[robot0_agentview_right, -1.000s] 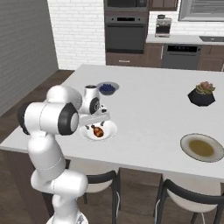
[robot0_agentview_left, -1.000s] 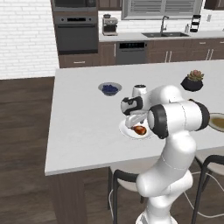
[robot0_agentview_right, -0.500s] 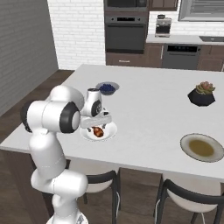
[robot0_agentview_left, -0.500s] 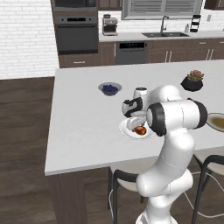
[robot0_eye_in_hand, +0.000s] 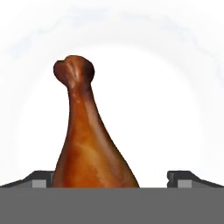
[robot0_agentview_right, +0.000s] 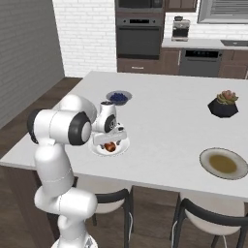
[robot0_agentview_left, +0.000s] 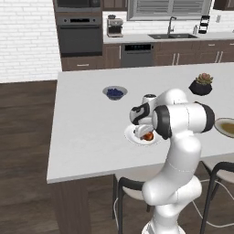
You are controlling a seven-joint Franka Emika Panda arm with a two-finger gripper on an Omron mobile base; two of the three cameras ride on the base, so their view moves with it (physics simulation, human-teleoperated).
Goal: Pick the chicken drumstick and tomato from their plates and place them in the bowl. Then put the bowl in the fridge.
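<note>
End effector lower, glossy tapering drumstick

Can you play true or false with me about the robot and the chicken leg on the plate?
1. The chicken drumstick lies on a white plate. True.
2. The gripper is shut tight on the drumstick. False: its fingers stand wide apart, one on each side of the drumstick.
3. A small blue bowl of blueberries sits on the counter beyond the white plate. True.
4. The tan-rimmed plate is touching the white plate. False: it sits well apart, near the counter's front edge.
5. A potted plant stands on the counter. True.
</note>
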